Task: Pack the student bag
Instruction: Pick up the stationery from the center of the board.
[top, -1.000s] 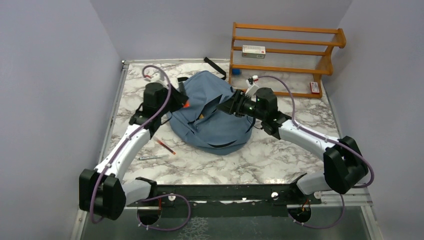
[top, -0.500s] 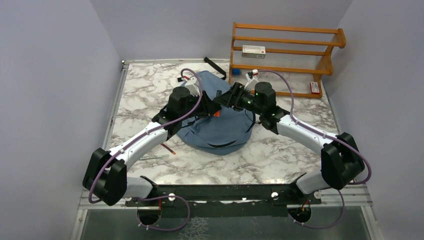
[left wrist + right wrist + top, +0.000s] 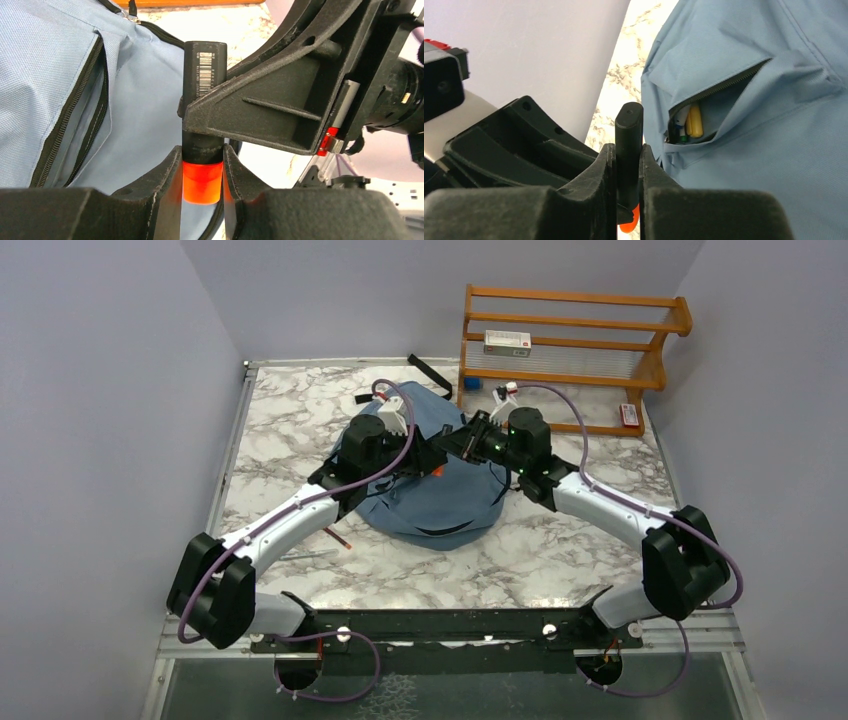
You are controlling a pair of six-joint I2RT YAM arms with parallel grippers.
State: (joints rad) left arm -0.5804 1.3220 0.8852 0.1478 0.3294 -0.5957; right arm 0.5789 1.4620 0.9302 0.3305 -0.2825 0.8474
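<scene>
Swung in from the bag's left edge since the earlier frame, the left tool point(image 3: 428, 462) is now being held over the middle of the student bag point(image 3: 440, 505). It is being met tip to tip by the right tool point(image 3: 452, 448), which is being kept almost where it was.

Between them a black marker point(image 3: 205, 75) with an orange end is being shared. Its orange end is being clenched between the left tool's fingers point(image 3: 167, 185), while its black barrel, further along, is being clamped between the right tool's fingers point(image 3: 606, 175). A barcode label is being shown on the barrel in the left wrist view.

The student bag is lying flat on the marbled worktop point(image 3: 560, 550), toward the far half, under both tools. Its front pocket point(image 3: 719, 95) is being left unzipped, and a yellow pen point(image 3: 694, 121) and a white one are being shown inside the opening.

A red pen point(image 3: 338, 536) and a silvery pen point(image 3: 305, 555) are lying on the worktop at the bag's near left, beside the left arm. A wooden rack point(image 3: 575, 350) is standing just beyond the bag's far right side.
</scene>
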